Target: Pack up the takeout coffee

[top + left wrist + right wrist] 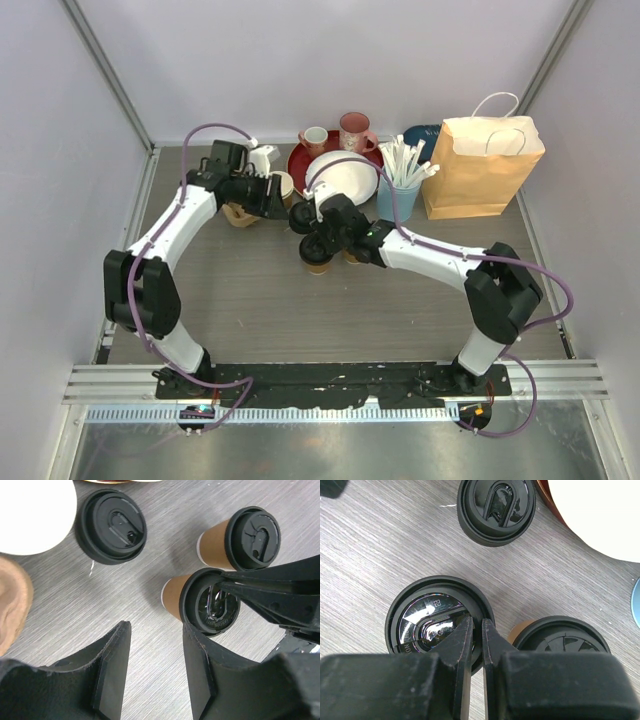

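Takeout coffee cups (318, 265): three, lidded, upright, clustered mid-table. Front cup (420, 615): right gripper (476, 622) closed to a slit, tips on its lid (415, 625). Left gripper (155, 629): jaws parted, holding nothing, just beside. Table (300, 320) stretches to the near edge. White bowl (342, 175) and paper bag (480, 165) stand behind.

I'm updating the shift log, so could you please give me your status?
Left tool open, empty, above the table. Right tool shut, tips on a lidded cup; another lidded cup beside. Straw cup stands between cups and paper bag.
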Robot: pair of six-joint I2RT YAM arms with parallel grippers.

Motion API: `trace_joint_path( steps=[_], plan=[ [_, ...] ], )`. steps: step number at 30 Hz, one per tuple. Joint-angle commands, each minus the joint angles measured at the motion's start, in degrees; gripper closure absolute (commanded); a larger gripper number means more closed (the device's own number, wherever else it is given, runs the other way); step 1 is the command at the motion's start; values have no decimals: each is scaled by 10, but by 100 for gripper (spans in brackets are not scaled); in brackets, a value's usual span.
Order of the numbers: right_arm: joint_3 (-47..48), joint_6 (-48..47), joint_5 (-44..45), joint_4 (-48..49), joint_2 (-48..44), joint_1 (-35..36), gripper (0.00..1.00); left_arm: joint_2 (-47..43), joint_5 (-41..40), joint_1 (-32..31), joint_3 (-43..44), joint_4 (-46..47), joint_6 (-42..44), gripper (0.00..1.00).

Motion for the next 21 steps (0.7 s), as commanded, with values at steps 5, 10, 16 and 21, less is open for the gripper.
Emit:
trace_joint_path(
  steps=[5, 10, 16, 21],
  plan=[
    [50, -6, 13, 6, 34, -28, 99, -8, -4, 20, 4, -10, -5, 50],
    [66, -6, 8, -3, 49, -45, 99, -11, -4, 20, 3, -11, 1, 51],
    [75, -14, -6, -22, 57, -50, 97, -13, -2, 21, 1, -11, 3, 51],
    [93, -19, -28, -42, 50, -50, 65, -10, 0, 21, 5, -12, 5, 51]
  ],
)
